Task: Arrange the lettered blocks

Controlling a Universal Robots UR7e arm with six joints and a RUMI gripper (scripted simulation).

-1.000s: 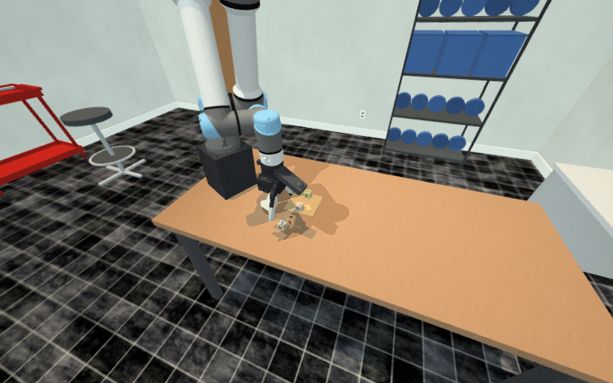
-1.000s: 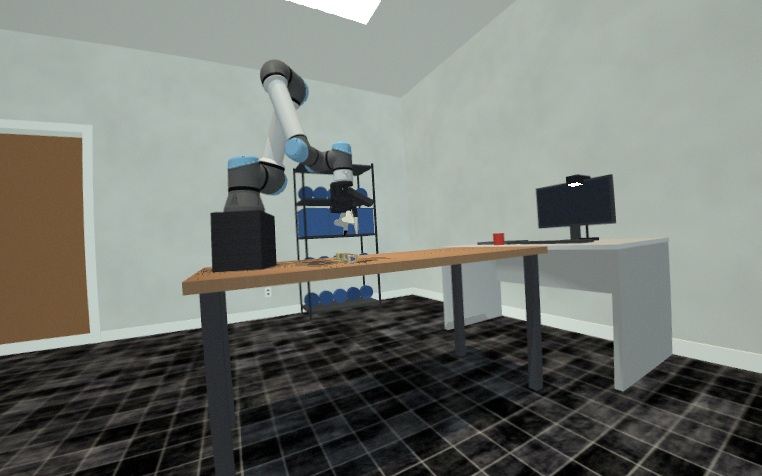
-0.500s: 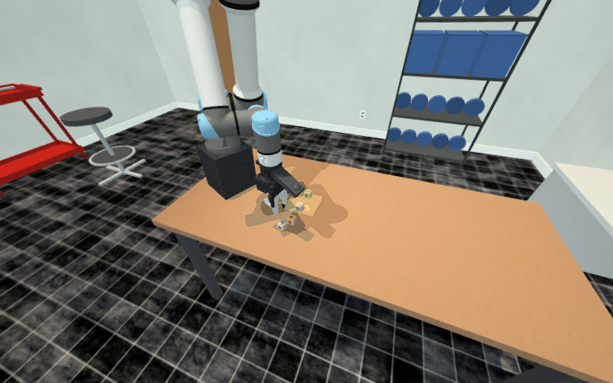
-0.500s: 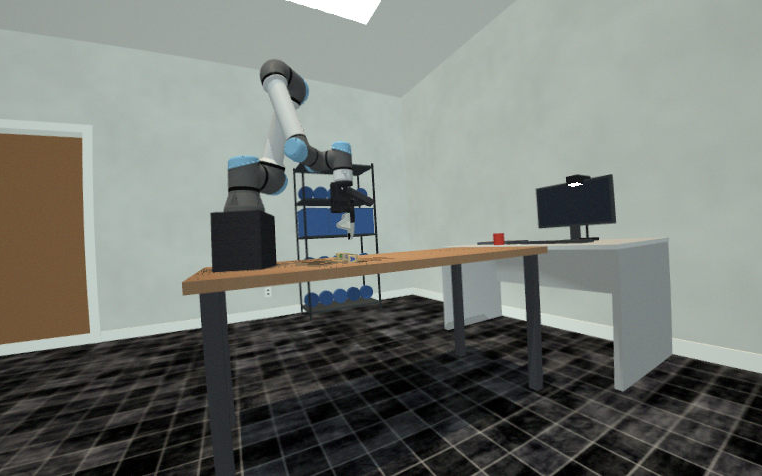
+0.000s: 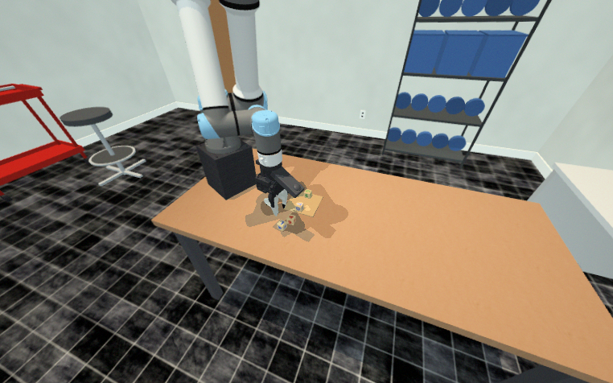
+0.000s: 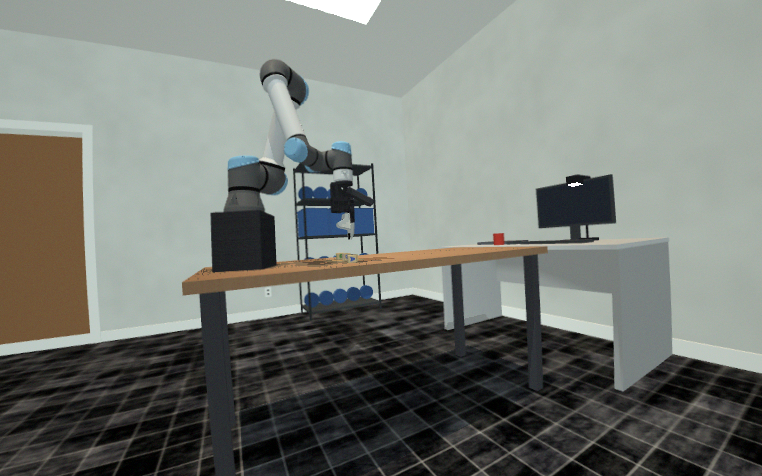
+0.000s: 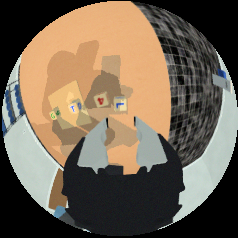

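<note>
My gripper [image 5: 279,209] [image 6: 346,231] [image 7: 120,117] is empty and partly open, pointing down above the table on the robot's side of the blocks. A block with a blue L on top [image 5: 281,225] [image 7: 120,104] lies just ahead of the fingertips in the wrist view, off the mat. Close beside it, also off the mat, is a block with a red, heart-like mark [image 5: 291,219] [image 7: 101,100]. A blue T block [image 5: 299,206] [image 7: 74,107] stands on the pale yellow mat [image 5: 315,203] [image 7: 68,94]. A green G block [image 5: 307,193] [image 7: 55,115] is at the mat's far edge; its full support is unclear.
The wooden table [image 5: 418,238] [image 7: 100,25] carries all the blocks and the mat. The black robot pedestal [image 5: 229,171] [image 6: 242,241] stands at its back left in the top view. The L and red-marked blocks stand nearly side by side, with a narrow gap.
</note>
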